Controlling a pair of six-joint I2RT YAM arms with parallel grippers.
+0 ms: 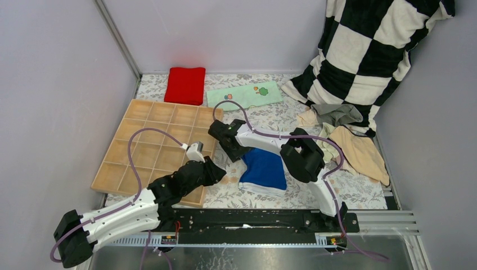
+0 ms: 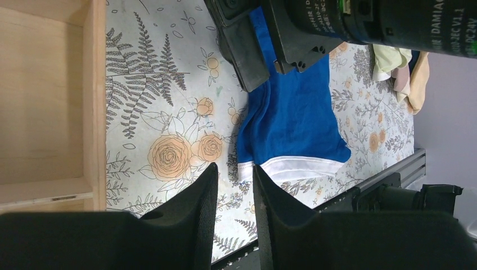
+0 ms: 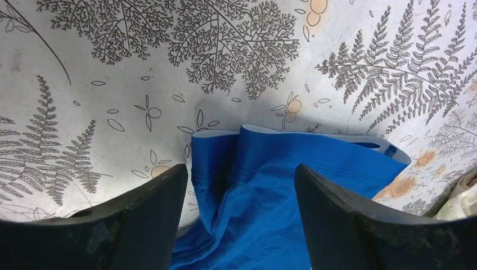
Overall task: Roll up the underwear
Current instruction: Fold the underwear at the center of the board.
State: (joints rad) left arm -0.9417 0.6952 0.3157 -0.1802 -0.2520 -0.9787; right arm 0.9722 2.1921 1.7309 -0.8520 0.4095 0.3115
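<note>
Blue underwear (image 1: 263,169) straddled at far-left end by right gripper (image 3: 239,175), jaws wide, nothing clamped; left gripper (image 2: 233,167) narrow, empty, held just left.

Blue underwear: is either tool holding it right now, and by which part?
Nothing is held. The right tool stands open astride a folded end of the blue underwear, not pinching it; the left tool is empty.

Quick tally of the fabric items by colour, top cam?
Blue briefs: 1
Grey garment: 1
Tan garment: 1
Pale green garment: 1
Peach garment: 1
Red folded cloth: 1
Mint printed cloth: 1
Black-and-white checkered cloth: 1
Total: 8, pile count approximate.
</note>
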